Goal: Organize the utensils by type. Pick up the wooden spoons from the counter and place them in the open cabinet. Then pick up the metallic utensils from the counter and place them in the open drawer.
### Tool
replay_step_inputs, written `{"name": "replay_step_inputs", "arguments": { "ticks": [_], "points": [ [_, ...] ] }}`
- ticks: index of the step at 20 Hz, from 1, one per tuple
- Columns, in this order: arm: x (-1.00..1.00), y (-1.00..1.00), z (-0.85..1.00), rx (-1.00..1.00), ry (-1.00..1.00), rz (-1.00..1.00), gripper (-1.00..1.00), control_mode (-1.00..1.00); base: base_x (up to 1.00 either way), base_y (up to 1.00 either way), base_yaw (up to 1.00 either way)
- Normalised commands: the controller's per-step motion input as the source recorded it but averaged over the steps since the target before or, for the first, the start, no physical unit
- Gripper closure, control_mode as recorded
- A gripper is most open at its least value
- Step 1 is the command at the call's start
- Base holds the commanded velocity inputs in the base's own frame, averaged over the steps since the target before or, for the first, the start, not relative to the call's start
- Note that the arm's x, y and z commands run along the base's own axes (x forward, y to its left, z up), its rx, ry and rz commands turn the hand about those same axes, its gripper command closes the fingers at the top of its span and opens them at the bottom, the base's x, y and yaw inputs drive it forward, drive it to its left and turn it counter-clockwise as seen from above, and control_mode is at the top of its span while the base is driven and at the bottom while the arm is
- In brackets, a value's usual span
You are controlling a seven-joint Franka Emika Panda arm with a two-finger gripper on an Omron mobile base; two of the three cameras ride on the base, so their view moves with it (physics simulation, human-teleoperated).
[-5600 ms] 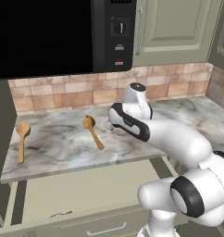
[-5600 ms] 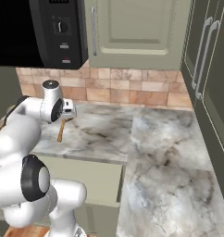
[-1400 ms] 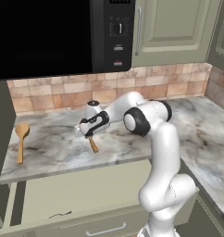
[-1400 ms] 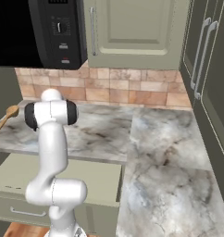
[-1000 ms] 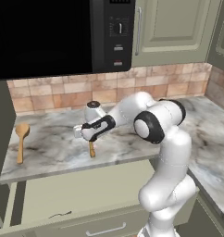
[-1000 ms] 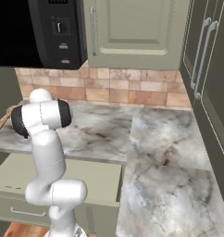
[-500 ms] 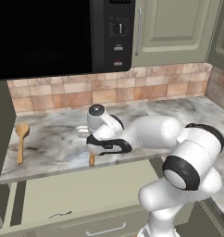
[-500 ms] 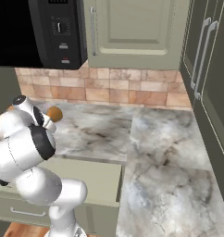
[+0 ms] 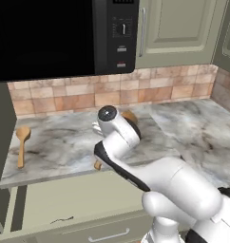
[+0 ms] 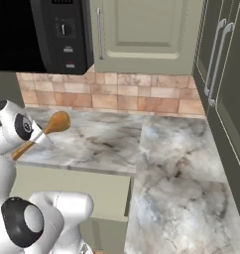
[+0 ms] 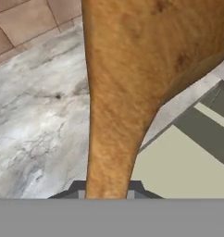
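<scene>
A wooden spoon (image 9: 22, 142) lies on the marbled counter (image 9: 64, 147) near its left end.

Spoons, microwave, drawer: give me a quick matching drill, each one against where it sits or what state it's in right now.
Things:
1. spoon in the hand
2. other wooden spoon
3. microwave
4. drawer

Places or states:
A. pulled open below the counter edge
B. lifted off the stone, gripped at its handle
C. mounted above the backsplash
D. lying flat near the counter's left end

Pairs: 1-B, 2-D, 3-C, 4-A
</scene>
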Motion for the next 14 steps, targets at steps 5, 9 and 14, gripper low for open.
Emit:
{"name": "replay_step_inputs", "arguments": {
  "ticks": [5, 9, 14],
  "points": [
    [-0.47, -0.73, 0.74, 0.14, 0.02, -0.22, 1.0, -1.0, 0.0, 0.0, 0.0],
    [-0.6, -0.78, 0.29, 0.14, 0.02, -0.15, 1.0, -1.0, 0.0, 0.0, 0.0],
    [-0.65, -0.59, 0.0, 0.09, -0.23, -0.21, 1.0, -1.0, 0.0, 0.0, 0.0]
  ]
}}
